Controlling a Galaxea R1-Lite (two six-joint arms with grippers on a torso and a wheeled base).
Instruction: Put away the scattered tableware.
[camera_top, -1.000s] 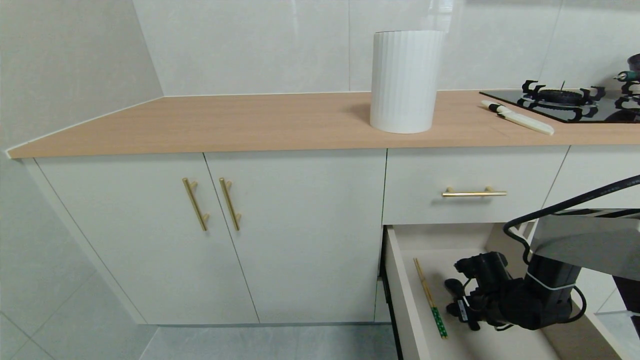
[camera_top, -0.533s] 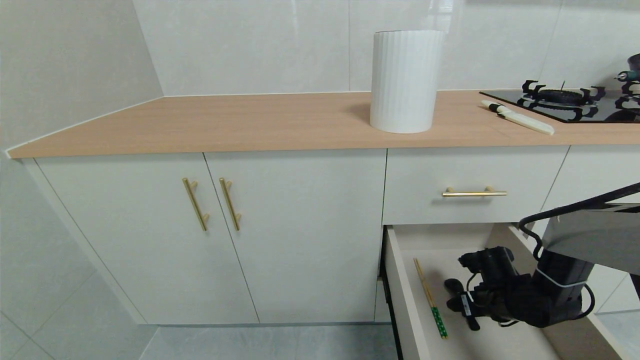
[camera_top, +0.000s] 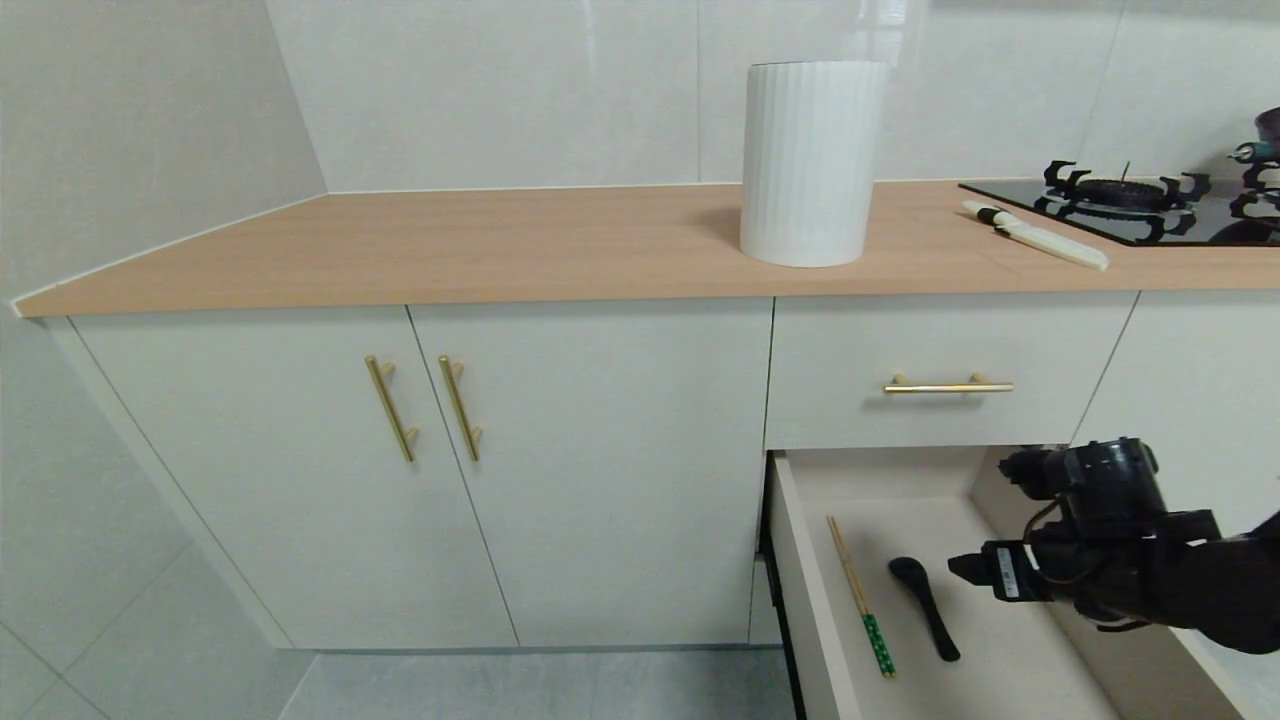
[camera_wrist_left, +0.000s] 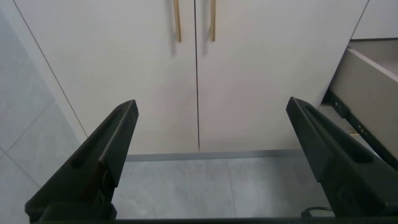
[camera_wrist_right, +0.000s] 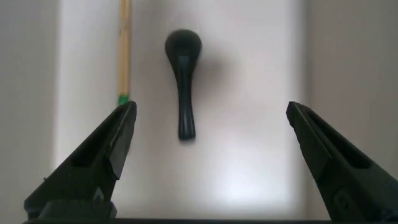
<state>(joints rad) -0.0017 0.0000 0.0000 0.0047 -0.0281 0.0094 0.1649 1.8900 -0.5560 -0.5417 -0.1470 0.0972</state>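
Black spoon (camera_top: 922, 605) (camera_wrist_right: 183, 81) lies flat on the floor of the open drawer (camera_top: 800, 560), just ahead of the right end effector (camera_top: 985, 572) (camera_wrist_right: 210, 118), whose fingers are spread wide and hold nothing. Green-tipped wooden chopsticks (camera_top: 860, 610) (camera_wrist_right: 125, 50) lie just past the spoon, apart from it. The left end effector (camera_wrist_left: 211, 109), equally wide, faces the cupboard doors (camera_wrist_left: 261, 74). Far above both, a pale knife (camera_top: 1035, 235) rests on the bench (camera_top: 450, 245).

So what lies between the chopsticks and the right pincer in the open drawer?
A black spoon, flat on the floor of the drawer, touching neither; the head view shows it.
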